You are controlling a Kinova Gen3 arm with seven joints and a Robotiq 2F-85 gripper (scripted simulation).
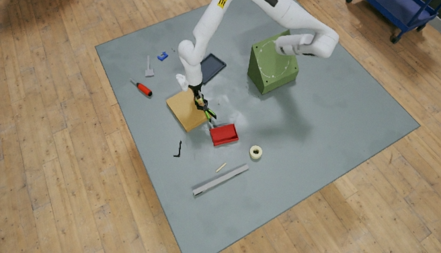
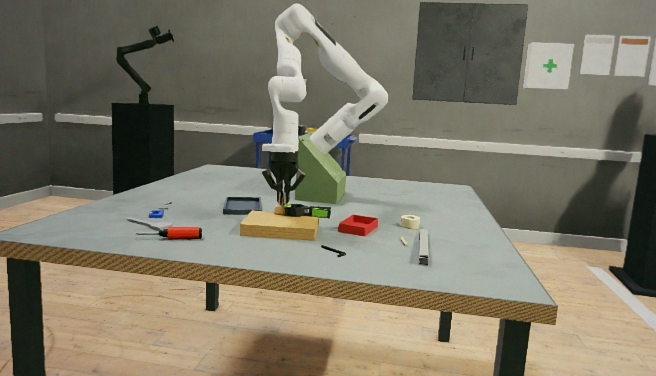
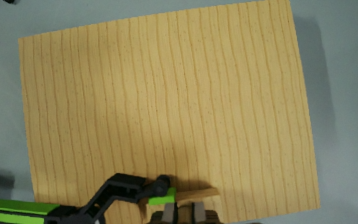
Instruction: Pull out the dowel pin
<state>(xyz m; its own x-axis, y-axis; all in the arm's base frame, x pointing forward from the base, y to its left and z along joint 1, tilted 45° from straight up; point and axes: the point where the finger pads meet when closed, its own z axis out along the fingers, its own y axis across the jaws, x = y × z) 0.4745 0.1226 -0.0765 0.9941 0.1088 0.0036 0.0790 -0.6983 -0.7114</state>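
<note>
The bench board (image 1: 184,112) (image 2: 279,228) (image 3: 160,100) lies flat on the table. My gripper (image 2: 283,203) (image 3: 184,213) points down over its rear edge, shut on the upright dowel pin, of which a brown bit shows between the fingertips. The small wooden block (image 2: 279,210) is under the fingers, mostly hidden. A narrow wooden strip, seemingly the bench stop, lies beside it. The black and green spring clamp (image 1: 210,114) (image 2: 307,210) (image 3: 120,187) has a green jaw pad against the wood; its other jaw is hidden. Whether anything loose sits between stop and block cannot be seen.
A red tray (image 1: 224,134) (image 2: 358,225) stands near the clamp handles, a dark tray (image 1: 213,68) (image 2: 242,205) behind the board. A screwdriver (image 1: 144,89), hex key (image 1: 179,149), tape roll (image 1: 255,155), short light stick (image 1: 220,167) and grey bar (image 1: 221,179) lie around.
</note>
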